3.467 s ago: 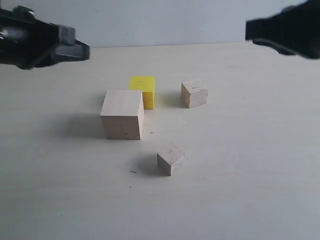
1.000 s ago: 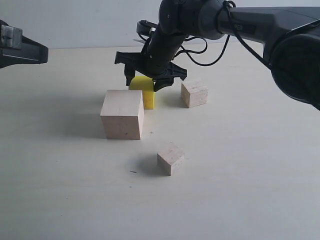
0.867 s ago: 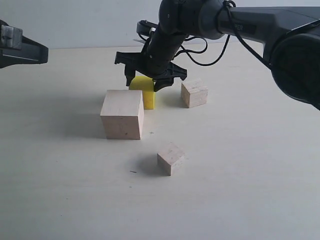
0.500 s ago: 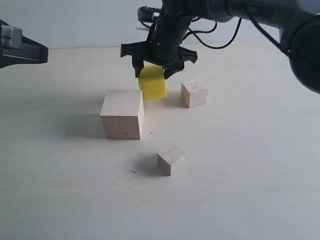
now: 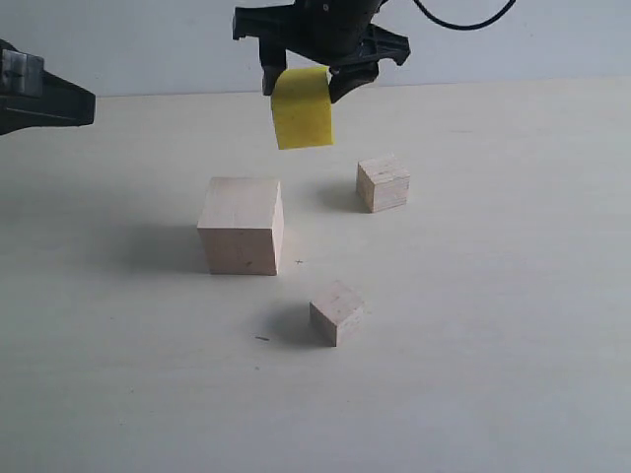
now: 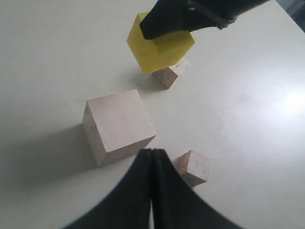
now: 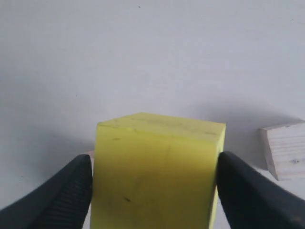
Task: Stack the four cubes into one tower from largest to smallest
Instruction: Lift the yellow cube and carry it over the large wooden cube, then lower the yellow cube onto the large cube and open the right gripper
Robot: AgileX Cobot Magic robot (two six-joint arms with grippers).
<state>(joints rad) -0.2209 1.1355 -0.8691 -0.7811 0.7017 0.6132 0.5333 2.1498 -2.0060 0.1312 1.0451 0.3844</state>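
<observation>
My right gripper [image 5: 305, 83] is shut on the bright yellow cube [image 5: 302, 110] and holds it in the air, above and slightly behind-right of the large pale wooden cube [image 5: 242, 225]. In the right wrist view the yellow cube [image 7: 155, 171] fills the gap between the two black fingers [image 7: 62, 200]. One small wooden cube [image 5: 383, 183] sits to the right of the large one, another small wooden cube [image 5: 337, 312] lies nearer the front. My left gripper [image 5: 87, 102] hangs shut and empty at the far left, its closed tips [image 6: 152, 152] off to the left of the large cube [image 6: 119, 126].
All three wooden cubes stand apart from each other on the pale tabletop [image 5: 473, 325]. A light wall [image 5: 148, 49] runs along the table's far edge. The right arm reaches in from the top of the exterior view.
The right gripper has risen with the yellow cube, lifting it off the table from behind the large cube to well above it. The left gripper has moved a little up and to the left.
</observation>
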